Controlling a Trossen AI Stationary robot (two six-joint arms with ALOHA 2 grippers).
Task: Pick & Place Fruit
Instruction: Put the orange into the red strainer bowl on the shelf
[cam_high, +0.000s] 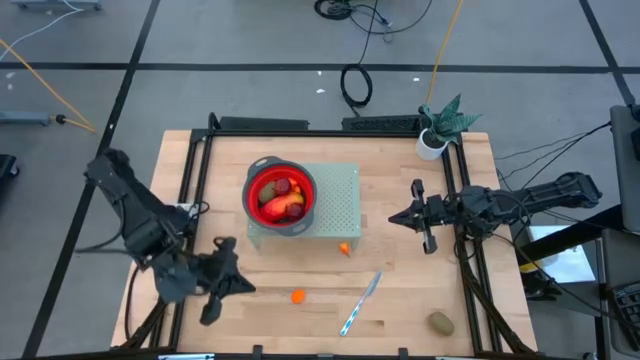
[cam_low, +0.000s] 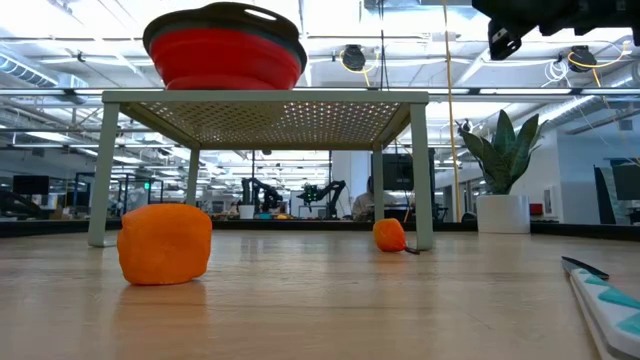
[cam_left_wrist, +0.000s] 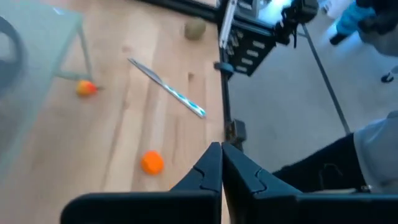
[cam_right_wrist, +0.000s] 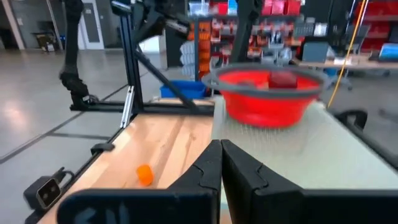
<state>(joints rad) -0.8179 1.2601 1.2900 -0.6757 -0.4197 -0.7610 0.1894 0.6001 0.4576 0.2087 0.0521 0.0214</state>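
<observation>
**Desk:** Far left first?

**Photographer:** Left gripper (cam_high: 238, 283) at the table's front-left corner, fingers (cam_left_wrist: 211, 163) pressed shut, nothing between them.

**Desk:** And the nearest fruit?

**Photographer:** Round orange fruit (cam_high: 298, 296) loose on the wood, just ahead of those closed tips and slightly off to one side. No long axis to line up with. Clearly closer to the left gripper than to the right.

**Desk:** Further along?

**Photographer:** Smaller orange piece (cam_high: 345, 249) by the front leg of the green rack (cam_high: 340, 195), roughly between the two grippers. Behind it, up on the rack, red bowl (cam_high: 250, 185) already holding several fruits (cam_high: 283, 202). Then the knife (cam_high: 360, 303), lying slantwise beyond the round orange fruit as seen from the left gripper.

**Desk:** Right side?

**Photographer:** Olive-brown fruit (cam_high: 440, 322) near the front-right corner, oval, far from the left gripper, nearer the right one. Right gripper (cam_high: 393, 218) hanging high beside the rack, likewise closed and empty, pointed toward the bowl.

**Desk:** Likely next?

**Photographer:** Probably open the left fingers, then reach forward and down to the round orange fruit.
</observation>
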